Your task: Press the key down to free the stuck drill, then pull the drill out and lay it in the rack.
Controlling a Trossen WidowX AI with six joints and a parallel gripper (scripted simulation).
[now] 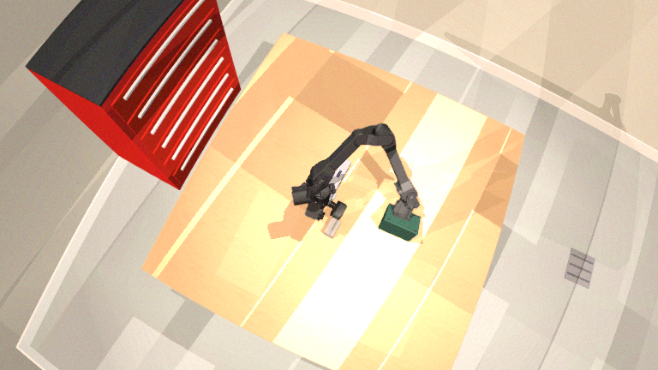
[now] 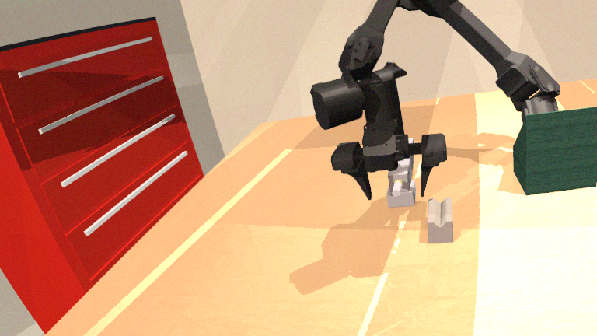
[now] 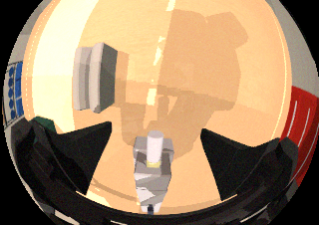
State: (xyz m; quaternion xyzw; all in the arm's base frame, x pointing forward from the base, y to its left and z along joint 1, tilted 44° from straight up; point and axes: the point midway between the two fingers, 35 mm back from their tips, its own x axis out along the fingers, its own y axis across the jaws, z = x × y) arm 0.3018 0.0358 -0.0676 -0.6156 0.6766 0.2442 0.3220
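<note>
The drill (image 2: 396,187) (image 3: 155,144) shows as a pale round rod with a yellow band at its base. It lies in the front end of a long light-grey fixture (image 2: 401,201) (image 3: 153,179). The key (image 3: 151,209), a small dark-blue piece, shows at the fixture's far end at the bottom of the wrist view; whether it is pressed cannot be told. The rack (image 1: 331,227) (image 2: 440,232) (image 3: 95,78) is an empty grey block with a V-groove, standing apart from the fixture. My gripper (image 2: 396,197) (image 3: 157,130) is wide open and empty, pointing down above the fixture, its fingers on either side of the drill.
A dark green block (image 1: 399,223) (image 2: 561,152) stands at the arm's base. A tall red drawer cabinet (image 1: 159,85) (image 2: 101,138) (image 3: 305,130) stands beside the wooden table (image 1: 232,249). A blue-and-white item (image 3: 16,88) shows at the wrist view's left edge.
</note>
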